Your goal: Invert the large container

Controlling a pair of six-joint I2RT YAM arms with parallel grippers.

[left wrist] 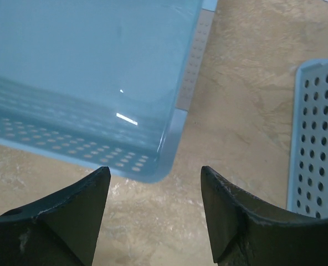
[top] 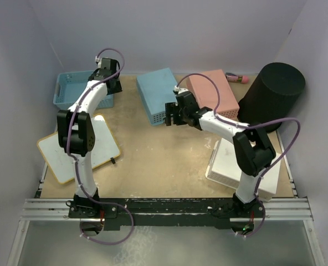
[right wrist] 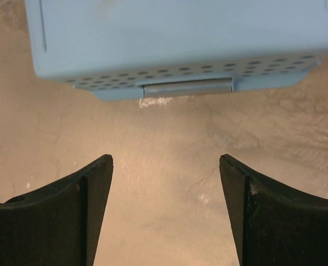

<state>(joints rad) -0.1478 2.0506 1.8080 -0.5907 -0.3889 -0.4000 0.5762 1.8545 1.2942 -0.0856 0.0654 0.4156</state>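
Observation:
A large black round bin (top: 272,94) stands at the back right, its flat closed face up. A light blue perforated basket (top: 159,94) lies bottom up at the back middle; its near wall and handle fill the top of the right wrist view (right wrist: 180,33). A darker blue basket (top: 78,88) stands open side up at the back left; its corner shows in the left wrist view (left wrist: 86,77). My left gripper (top: 114,84) (left wrist: 155,172) is open and empty beside that basket's right corner. My right gripper (top: 170,115) (right wrist: 166,160) is open and empty, just in front of the light blue basket.
A pink perforated basket (top: 214,91) lies bottom up between the light blue basket and the black bin, with a pink object (top: 237,78) behind it. A whiteboard (top: 100,147) lies front left. A white box (top: 227,163) sits front right. White walls enclose the table.

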